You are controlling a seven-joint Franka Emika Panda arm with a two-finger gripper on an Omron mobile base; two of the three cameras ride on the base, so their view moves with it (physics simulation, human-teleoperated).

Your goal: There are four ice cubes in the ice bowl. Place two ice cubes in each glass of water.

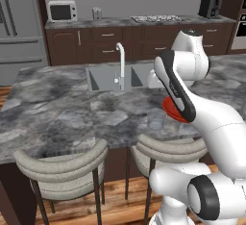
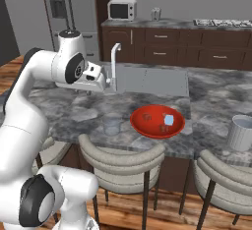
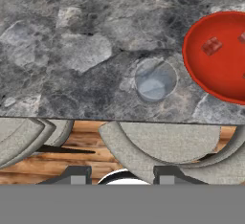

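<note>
The red ice bowl (image 2: pixel 147 128) rests near the counter's front edge, and the arm hides most of the ice bowl (image 1: pixel 169 109) in the left base view. Inside lie ice cubes: a pale one (image 2: pixel 169 120) and three tinted red by the bowl. One glass of water (image 2: pixel 112 124) stands just left of the bowl, the other (image 2: pixel 241 132) far to the right. My gripper (image 2: pixel 105 85) hovers high over the counter, left of the bowl and behind the near glass. In the hand view the gripper (image 3: pixel 122 177) is open and empty, with the glass (image 3: pixel 155 80) and the bowl (image 3: pixel 210 70) below it.
A sink (image 2: pixel 147 80) with a white faucet (image 2: pixel 115 62) is set into the counter behind the bowl. Grey stools (image 2: pixel 123 158) stand along the counter's front edge. A microwave (image 2: pixel 121 10) stands on the back counter.
</note>
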